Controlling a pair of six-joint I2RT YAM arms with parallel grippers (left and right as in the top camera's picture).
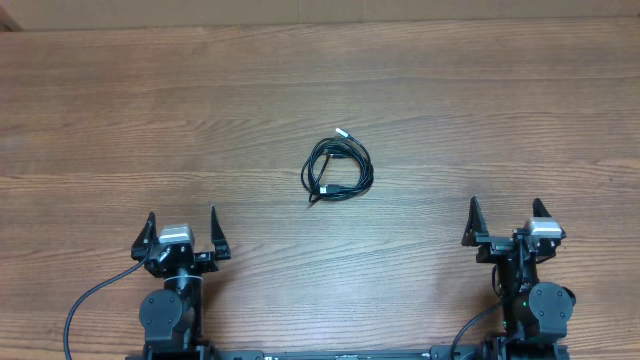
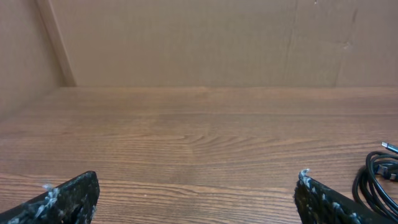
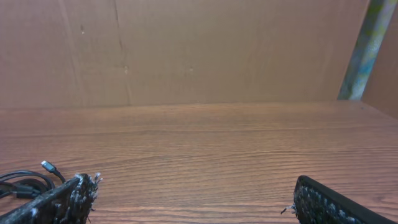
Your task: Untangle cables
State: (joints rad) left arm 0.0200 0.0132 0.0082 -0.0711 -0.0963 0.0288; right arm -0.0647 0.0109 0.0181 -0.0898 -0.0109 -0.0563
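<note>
Both tools sit at the near edge of the bench [image 1: 500,90]. The left tool [image 1: 182,214] and the right tool [image 1: 506,203] are released, jaws spread wide and grasping nothing. The cables [image 1: 338,170] lie as one small coiled bundle on the middle of the bench, farther out than both tools, between them and well apart from each. A silvery plug [image 1: 342,131] pokes out at the bundle's far side. The left wrist view catches the bundle at its right edge, the right wrist view at its lower left.

By the look of it, the untangling has not begun, and the reach is still to come. The next move calls for one tool to come over the bundle and pinch a loose end or outer loop, while the other pins the rest so strands can be drawn apart. Nothing stands in the way. A cardboard wall [image 2: 186,43] closes the far side. The thin cords lie flat, so a low, careful pinch looks needed.
</note>
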